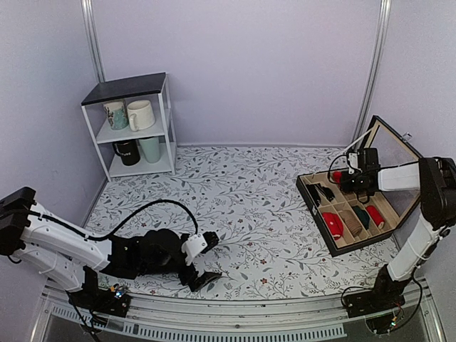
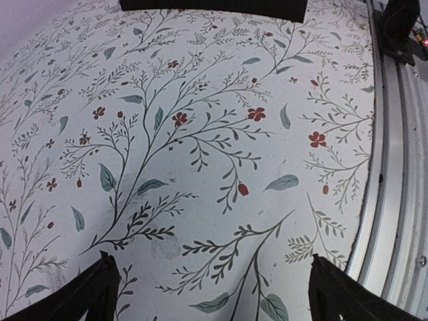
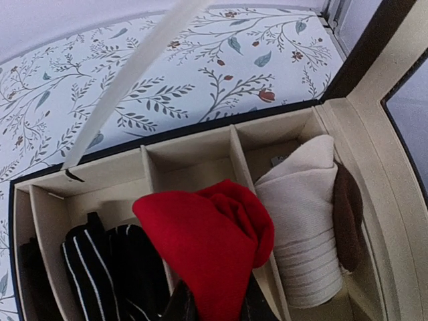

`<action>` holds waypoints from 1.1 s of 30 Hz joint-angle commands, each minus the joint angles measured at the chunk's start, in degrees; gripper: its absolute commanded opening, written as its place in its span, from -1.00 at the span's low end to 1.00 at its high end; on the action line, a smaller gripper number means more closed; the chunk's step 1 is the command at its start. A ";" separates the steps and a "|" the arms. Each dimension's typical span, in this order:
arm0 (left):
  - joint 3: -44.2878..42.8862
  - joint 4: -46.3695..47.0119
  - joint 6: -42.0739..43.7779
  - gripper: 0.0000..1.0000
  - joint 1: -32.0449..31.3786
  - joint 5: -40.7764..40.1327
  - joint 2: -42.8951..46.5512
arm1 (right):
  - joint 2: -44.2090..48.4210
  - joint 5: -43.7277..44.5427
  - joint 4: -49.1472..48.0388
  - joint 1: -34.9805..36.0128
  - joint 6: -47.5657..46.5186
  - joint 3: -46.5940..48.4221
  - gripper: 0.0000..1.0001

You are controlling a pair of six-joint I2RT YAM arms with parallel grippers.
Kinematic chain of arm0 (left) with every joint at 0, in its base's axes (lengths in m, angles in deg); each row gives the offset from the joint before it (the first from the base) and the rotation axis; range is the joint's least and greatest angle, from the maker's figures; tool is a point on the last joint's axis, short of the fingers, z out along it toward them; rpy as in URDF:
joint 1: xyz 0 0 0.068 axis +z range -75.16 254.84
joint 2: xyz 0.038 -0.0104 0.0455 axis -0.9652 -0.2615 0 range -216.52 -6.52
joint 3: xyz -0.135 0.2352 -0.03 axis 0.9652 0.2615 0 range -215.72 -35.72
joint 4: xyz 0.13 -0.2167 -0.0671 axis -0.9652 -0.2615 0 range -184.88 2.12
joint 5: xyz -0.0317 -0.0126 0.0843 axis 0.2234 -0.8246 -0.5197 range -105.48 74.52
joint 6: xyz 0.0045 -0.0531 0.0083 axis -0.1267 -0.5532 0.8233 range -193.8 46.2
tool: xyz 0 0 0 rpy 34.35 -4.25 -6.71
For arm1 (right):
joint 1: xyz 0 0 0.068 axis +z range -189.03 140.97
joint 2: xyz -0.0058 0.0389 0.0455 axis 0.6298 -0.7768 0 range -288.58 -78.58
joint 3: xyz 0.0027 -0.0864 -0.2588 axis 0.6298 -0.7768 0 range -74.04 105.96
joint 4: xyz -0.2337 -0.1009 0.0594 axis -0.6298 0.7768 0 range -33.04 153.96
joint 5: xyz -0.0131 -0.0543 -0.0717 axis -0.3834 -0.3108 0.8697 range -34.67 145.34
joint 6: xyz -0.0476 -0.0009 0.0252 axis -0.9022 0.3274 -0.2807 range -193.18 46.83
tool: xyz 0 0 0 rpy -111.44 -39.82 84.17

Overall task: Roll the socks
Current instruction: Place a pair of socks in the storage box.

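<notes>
The red sock roll [image 3: 214, 247] is a fist-sized bright red bundle pinched between my right gripper's [image 3: 214, 306] two dark fingers. It hangs above the empty middle compartment of the divided beige box [image 3: 187, 157]. In the top view the right gripper [image 1: 343, 177] is over the box's far part, with the red roll [image 1: 336, 174] at its tip. My left gripper [image 1: 209, 259] lies low on the floral tablecloth at the near left. In the left wrist view the left gripper [image 2: 217, 297] is open and empty, with only cloth between the fingertips.
The box [image 1: 335, 246] holds a black striped bundle [image 3: 100, 267], a beige roll [image 3: 301, 227], and, further along, two red rolls [image 1: 332, 224], a beige one and a green one [image 1: 363, 216]. Its lid [image 1: 396, 151] stands open at the far right. A white shelf with mugs [image 1: 132, 125] stands at the back left.
</notes>
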 commanded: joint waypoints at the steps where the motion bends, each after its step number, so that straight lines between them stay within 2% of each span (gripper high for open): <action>1: 1.12 1.98 0.57 0.99 1.03 0.23 0.29 | -3.12 -1.30 -1.41 -1.90 -0.75 2.11 -1.00; 9: 1.72 2.75 0.81 0.99 1.35 0.34 -0.18 | -7.18 -3.29 0.90 -2.67 -1.14 3.61 -1.00; 19: 2.09 3.31 1.23 0.99 2.00 0.21 -0.25 | -12.19 -1.82 9.76 -2.75 -2.67 7.42 -1.00; 22: 2.18 3.44 1.34 0.99 2.11 0.23 -0.26 | -12.09 -1.44 10.73 -2.78 -2.21 7.52 -0.72; 27: 2.23 3.40 1.36 0.99 2.32 0.24 -0.44 | -9.92 -3.44 11.93 -2.73 -1.54 7.84 -0.39; 33: 1.99 3.67 1.36 0.99 2.64 0.05 -0.65 | -6.86 -4.24 14.35 -2.71 0.46 9.32 -0.17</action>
